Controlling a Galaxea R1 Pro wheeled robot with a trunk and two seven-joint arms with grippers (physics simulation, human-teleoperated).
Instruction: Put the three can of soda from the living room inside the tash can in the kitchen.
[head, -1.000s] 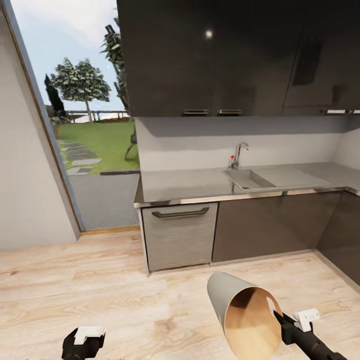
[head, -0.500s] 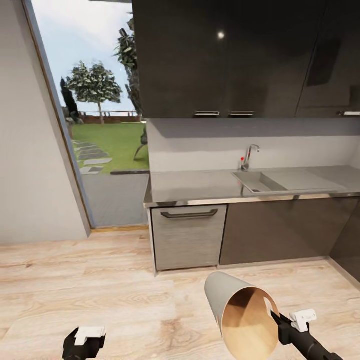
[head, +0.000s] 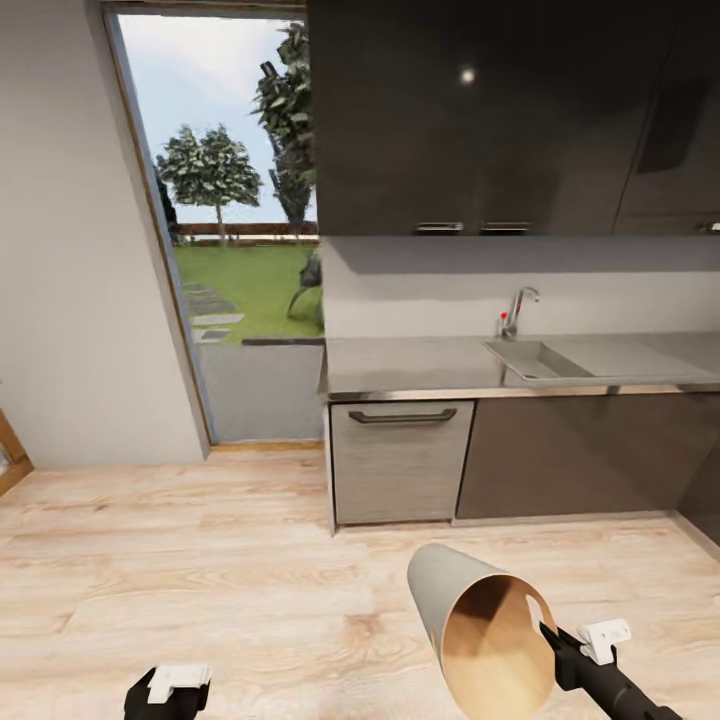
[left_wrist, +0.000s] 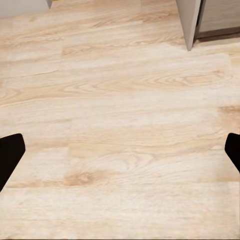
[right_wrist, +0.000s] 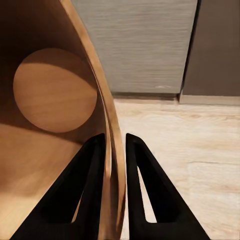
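I am in the kitchen, and no soda cans are in sight. The tash can (head: 470, 620), pale grey outside and wood-toned inside, hangs tilted above the floor with its mouth toward me. My right gripper (head: 548, 632) is shut on its rim; in the right wrist view the two black fingers (right_wrist: 95, 165) pinch the thin wall (right_wrist: 111, 150), and the round bottom (right_wrist: 55, 90) of the bin is bare. My left gripper (head: 170, 690) hangs low at the left, open, its fingertips (left_wrist: 10, 155) wide apart over bare floor.
Dark cabinets (head: 500, 110) hang above a grey countertop (head: 420, 362) with a steel sink (head: 535, 360) and tap (head: 515, 310). A grey drawer front (head: 400, 460) stands below. A tall glass door (head: 250, 250) at the left looks onto a garden. Light wood floor (head: 200, 560) stretches ahead.
The whole view has shifted rightward as the camera turned left. The bin and both grippers keep the same places relative to me.
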